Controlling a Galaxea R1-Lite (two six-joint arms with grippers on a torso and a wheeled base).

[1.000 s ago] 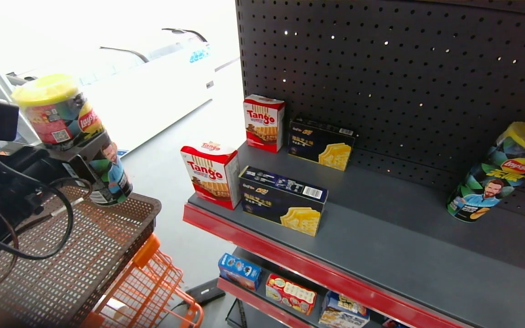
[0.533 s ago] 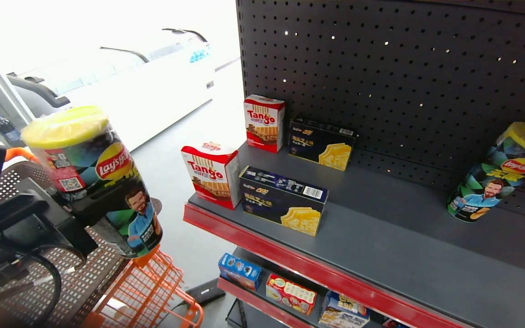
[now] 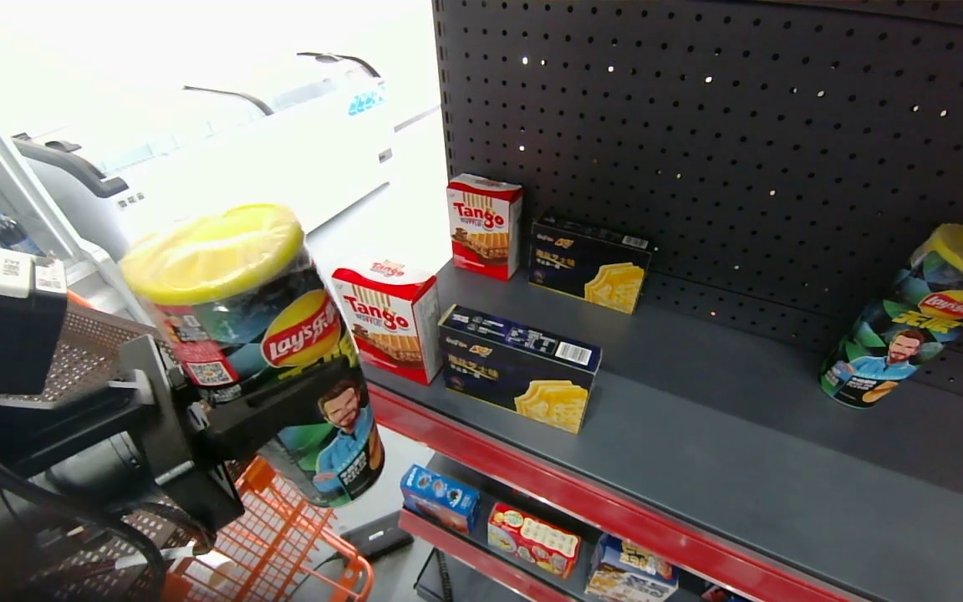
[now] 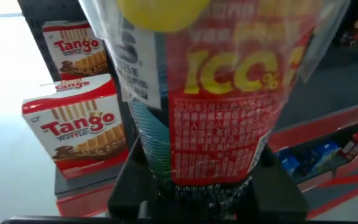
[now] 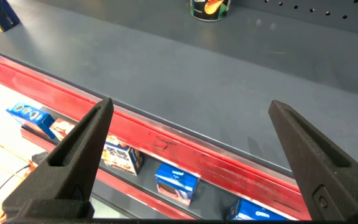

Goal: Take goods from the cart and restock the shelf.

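One can [image 3: 252, 326] is clamped in the left gripper [image 3: 306, 401] at the lower left of the head view, its fingers [image 3: 268, 414] closed across the can's middle. The can's long axis runs near upright with a slight tilt, yellow lid on top. It hangs above the orange cart [image 3: 281, 535], just left of the shelf [image 3: 741, 451] front.

The bare stretch of shelf lies to the can's right in the frame, between the dark boxes [image 3: 519, 364] and a second can [image 3: 916, 318] standing in front of the pegboard at far right. The wafer boxes [image 3: 385, 318] stand nearest the held can, so the carry likely has to clear them.

The right gripper [image 5: 191, 109] hangs over the shelf front, its fingers spread wide and empty.
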